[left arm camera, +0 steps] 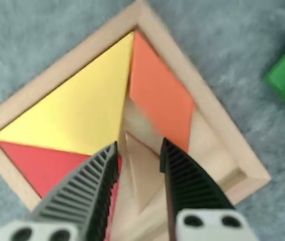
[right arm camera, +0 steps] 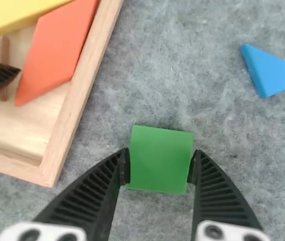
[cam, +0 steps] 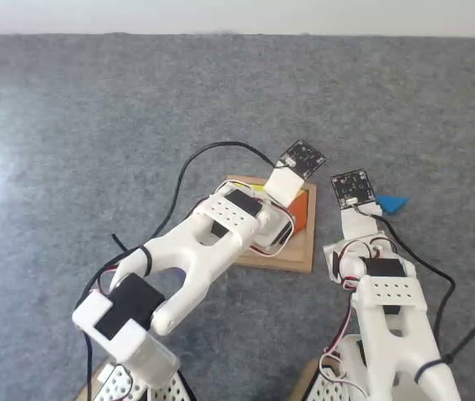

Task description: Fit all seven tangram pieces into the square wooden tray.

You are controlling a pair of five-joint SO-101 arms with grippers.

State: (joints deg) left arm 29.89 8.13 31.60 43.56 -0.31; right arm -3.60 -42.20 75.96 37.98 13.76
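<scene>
Tray: square wooden tray [right arm camera: 82, 95], pale wood with a raised rim, lying flat on the grey felt-like table cover [cam: 95, 109].
Yellow piece: large yellow triangle piece [left arm camera: 77, 100], inside the tray, its long side along the rim.
Orange piece: orange parallelogram piece [left arm camera: 160, 90], inside the tray, touching one short side of the yellow triangle and running along the adjoining rim.
Red piece: red triangle piece [left arm camera: 42, 165], inside the tray, against the other short side of the yellow triangle.
Tray floor: a small wood-coloured triangle piece between the red and orange pieces.
Left gripper [left arm camera: 139, 145]: down in the tray, fingers parted, the small wood-coloured triangle between them.
Green piece: green square piece [right arm camera: 160, 168], flat on the cover, outside the tray and near its rim.
Right gripper [right arm camera: 160, 155]: down at the cover, its fingers pressed against two opposite sides of the green square.
Blue piece: blue triangle piece [right arm camera: 273, 73], flat on the cover, outside the tray, apart from the green square.
</scene>
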